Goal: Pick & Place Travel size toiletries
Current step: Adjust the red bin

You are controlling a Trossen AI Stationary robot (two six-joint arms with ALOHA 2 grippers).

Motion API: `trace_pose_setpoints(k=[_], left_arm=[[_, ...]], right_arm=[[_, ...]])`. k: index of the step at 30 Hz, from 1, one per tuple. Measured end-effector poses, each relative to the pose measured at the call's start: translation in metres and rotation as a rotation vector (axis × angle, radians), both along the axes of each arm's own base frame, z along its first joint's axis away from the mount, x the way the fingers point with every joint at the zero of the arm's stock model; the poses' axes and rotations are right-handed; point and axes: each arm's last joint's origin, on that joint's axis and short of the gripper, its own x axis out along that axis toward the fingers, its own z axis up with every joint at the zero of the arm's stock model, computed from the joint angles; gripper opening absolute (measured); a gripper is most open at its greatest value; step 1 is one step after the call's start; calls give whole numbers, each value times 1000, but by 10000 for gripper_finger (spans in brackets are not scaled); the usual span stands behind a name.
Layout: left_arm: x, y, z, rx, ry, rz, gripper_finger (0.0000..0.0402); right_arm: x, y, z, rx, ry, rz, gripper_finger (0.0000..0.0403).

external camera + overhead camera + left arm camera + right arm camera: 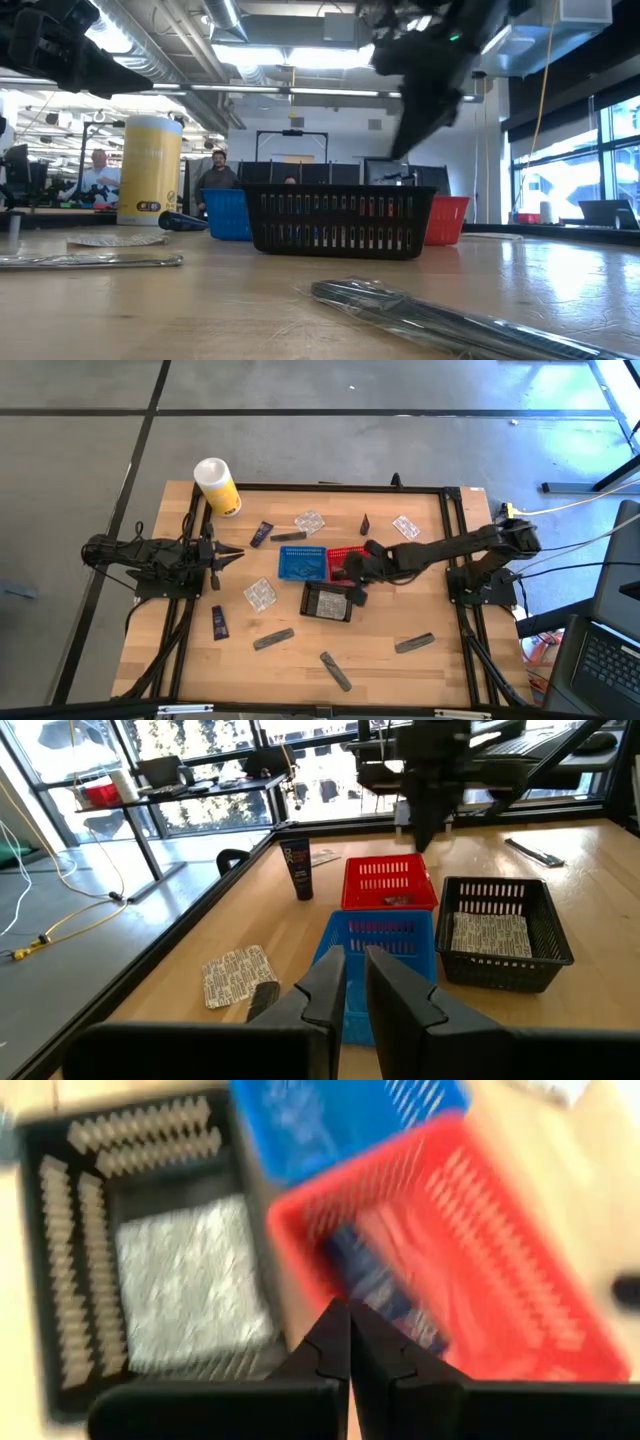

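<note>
Wooden table (400,665); plastic mesh baskets (302,563)

Daylight is coming through the windows (200,760) and ceiling strip lights (270,55) are glaring overhead. The bench (560,275) is catching bright reflections. Motion blur is smearing the red basket (520,1280) and black basket (60,1260); a near packet (430,315) is sitting out of focus.

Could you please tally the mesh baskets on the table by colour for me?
Blue basket: 1
Red basket: 1
Black basket: 1
Total: 3
</note>
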Motion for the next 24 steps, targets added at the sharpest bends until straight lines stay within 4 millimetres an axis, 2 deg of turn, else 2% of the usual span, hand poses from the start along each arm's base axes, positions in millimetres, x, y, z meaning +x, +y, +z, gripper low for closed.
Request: trace_pose_setpoints(k=[4, 11, 13, 19, 24], left_arm=[[0, 0, 0, 0, 0, 0, 36], [0, 0, 0, 0, 0, 0, 35], [0, 0, 0, 0, 0, 0, 37], [0, 0, 0, 0, 0, 0, 37], [0, 0, 0, 0, 0, 0, 36]], right_arm=[[-11, 30, -4, 34, 31, 36, 0], [-16, 93, -6, 92, -81, 179, 0], [-14, 106, -12, 86, -107, 207, 0], [-5, 118, -47, 54, -50, 221, 0], [1, 121, -51, 60, -89, 236, 0]])
